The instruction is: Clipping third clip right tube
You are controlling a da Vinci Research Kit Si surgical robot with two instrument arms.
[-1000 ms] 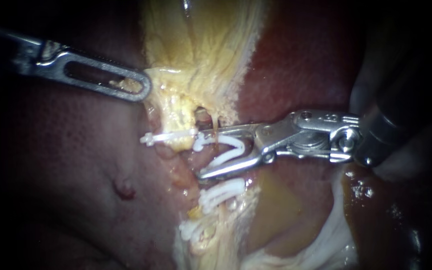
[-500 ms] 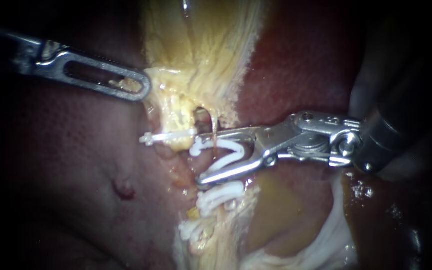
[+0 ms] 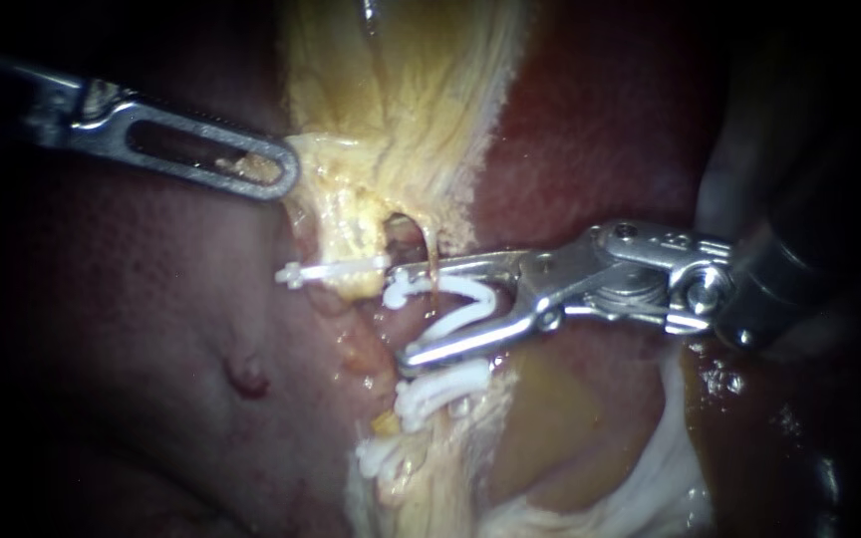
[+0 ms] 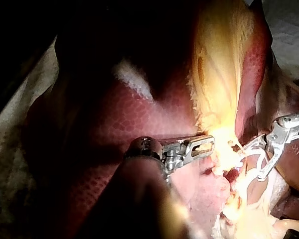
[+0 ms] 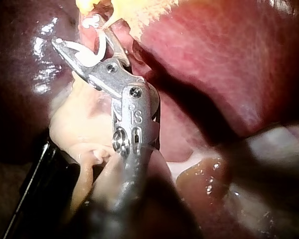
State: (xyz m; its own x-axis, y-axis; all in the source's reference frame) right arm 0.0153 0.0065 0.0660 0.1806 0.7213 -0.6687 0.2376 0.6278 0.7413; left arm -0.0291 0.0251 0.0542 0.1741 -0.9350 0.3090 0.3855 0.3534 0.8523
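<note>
— R instrument (image 3: 401,316): jaws stand wide apart, white clip (image 3: 462,302) seated betw. them, spread in a V. Tube (image 3: 396,329) sits at the V's mouth.
— And closed clips (image 3: 440,384) just below it.
— L instrument (image 3: 276,171): jaws clamped on edge of yellow tissue (image 3: 351,189), above the liver (image 3: 151,299).

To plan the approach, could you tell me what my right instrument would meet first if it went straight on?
Most likely the right tube, which seems to sit between the arms of the open clip that the right instrument holds in its jaws; depth is hard to judge.
</note>
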